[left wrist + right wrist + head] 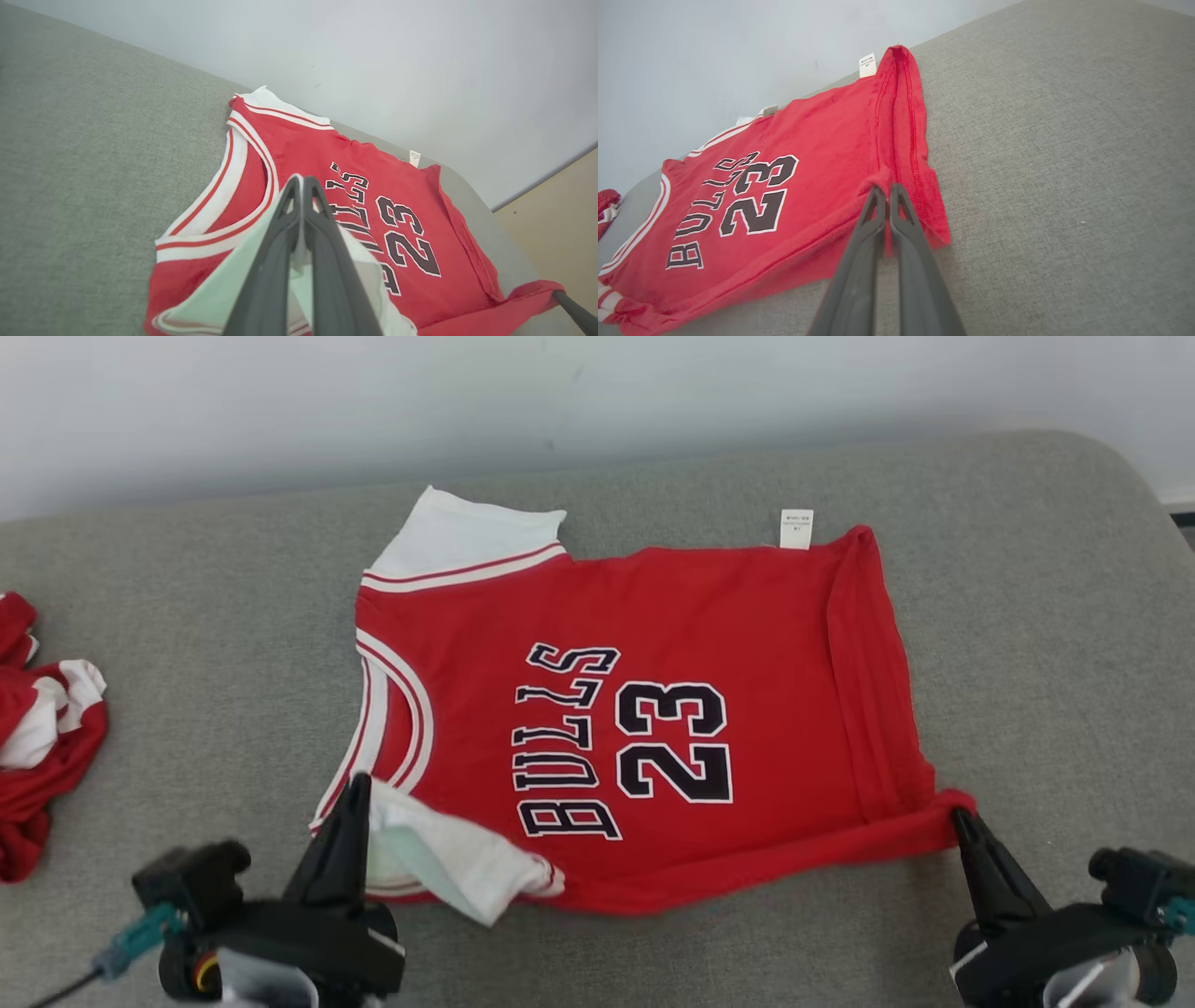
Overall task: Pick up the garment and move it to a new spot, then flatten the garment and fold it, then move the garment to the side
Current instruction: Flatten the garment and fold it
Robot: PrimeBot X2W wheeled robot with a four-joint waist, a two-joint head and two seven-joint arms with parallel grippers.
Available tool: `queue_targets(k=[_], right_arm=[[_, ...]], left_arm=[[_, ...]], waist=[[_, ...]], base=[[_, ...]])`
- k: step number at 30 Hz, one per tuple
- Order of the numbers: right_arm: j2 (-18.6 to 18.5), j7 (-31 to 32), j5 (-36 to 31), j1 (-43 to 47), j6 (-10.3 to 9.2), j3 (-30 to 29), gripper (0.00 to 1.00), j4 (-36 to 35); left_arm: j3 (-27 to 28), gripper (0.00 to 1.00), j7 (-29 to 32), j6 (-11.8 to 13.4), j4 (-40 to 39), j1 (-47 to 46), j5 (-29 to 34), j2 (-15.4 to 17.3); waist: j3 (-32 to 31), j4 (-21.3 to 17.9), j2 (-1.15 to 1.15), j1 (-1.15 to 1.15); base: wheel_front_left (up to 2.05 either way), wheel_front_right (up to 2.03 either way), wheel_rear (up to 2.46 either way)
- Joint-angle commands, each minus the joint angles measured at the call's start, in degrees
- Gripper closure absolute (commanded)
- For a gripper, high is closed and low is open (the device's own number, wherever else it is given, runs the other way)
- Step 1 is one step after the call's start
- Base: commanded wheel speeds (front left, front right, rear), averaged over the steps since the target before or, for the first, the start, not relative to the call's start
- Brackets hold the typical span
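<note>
Nearest to the lens: left gripper (358, 786), closed tight on the white sleeve (457, 863), on the robot's side of the black print (621, 737) and to its left. Right gripper (962, 817) closed as well, pinching the red hem corner (934, 807), on the robot's side of the print and far to its right. Jersey (766, 644) spread front-up on the grey cushion (1046, 616), print about at its middle, hem strip to the right of the print turned over on itself.

Probably the flatten step, or the very start of the fold. To do it well: keep both pinches firm, lift the near edge only a little, and pull both ends away from the print with equal force to remove the slack. Then carry the edge over the print toward the far side, both ends at the same speed. Avoid dragging the whole cloth along the cushion. Lay the turned sleeve flat first, if possible.

Hard to tell: one layer or two inside each pinch. Writing on the white label (796, 527), beyond the print, too small to read. Second red and white cloth (42, 737), far left of the print, cut by the picture edge. Sleeve part behind the left gripper hidden.
</note>
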Motion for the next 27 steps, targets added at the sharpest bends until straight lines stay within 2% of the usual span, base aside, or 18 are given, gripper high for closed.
queue_targets(k=[1,10,16,17,18,19,20,27], right_arm=[[0.0,-0.5,0.3,-2.4,-0.14,0.5,1.0,1.4],[-0.2,-2.6,0.8,-13.0,-0.14,3.0,1.0,10.7],[-0.2,-4.3,1.1,-18.6,-0.14,4.7,1.0,17.0],[-0.2,-4.7,1.1,-19.3,-0.14,5.1,0.93,17.8],[-0.3,-5.4,1.1,-19.9,-0.14,5.4,0.55,18.4],[-0.4,-6.0,1.1,-20.4,-0.14,5.6,0.0,19.1],[-0.6,-6.6,1.1,-20.6,-0.14,5.9,0.0,19.8],[-1.6,-9.2,1.6,-19.7,-0.14,7.1,0.0,22.3]], left_arm=[[0.2,1.0,0.4,-0.6,2.1,-3.2,0.1,-0.1],[0.8,1.0,0.5,-4.1,15.5,-16.0,0.7,0.0],[0.1,1.0,-0.7,-6.4,23.5,-21.4,1.4,-0.8],[0.0,1.0,-1.1,-6.4,24.6,-22.1,1.7,-0.9],[-0.2,0.86,-2.2,-6.5,25.5,-22.9,2.5,-0.7],[-0.4,0.29,-3.1,-6.5,26.5,-23.4,3.0,-0.9],[-0.6,0.0,-3.6,-6.8,27.4,-23.5,3.2,-1.3],[0.4,0.0,-6.9,-7.5,30.3,-22.1,4.2,-1.8]], waist=[[1.8,-1.1,-0.01,-0.01],[5.5,-2.1,-0.01,-0.01],[6.8,-2.0,-0.01,-0.01],[6.9,-2.0,-0.01,-0.01],[7.0,-1.9,-0.01,-0.01],[6.9,-1.8,-0.01,-0.01],[6.8,-1.7,-0.01,-0.01],[5.2,-0.9,-0.01,-0.01]], base=[[0.0,0.0,0.0],[0.0,0.0,0.0],[0.0,0.0,0.0],[0.0,0.0,0.0],[0.0,0.0,0.0],[0.0,0.0,0.0],[0.0,0.0,0.0],[0.0,0.0,0.0]])
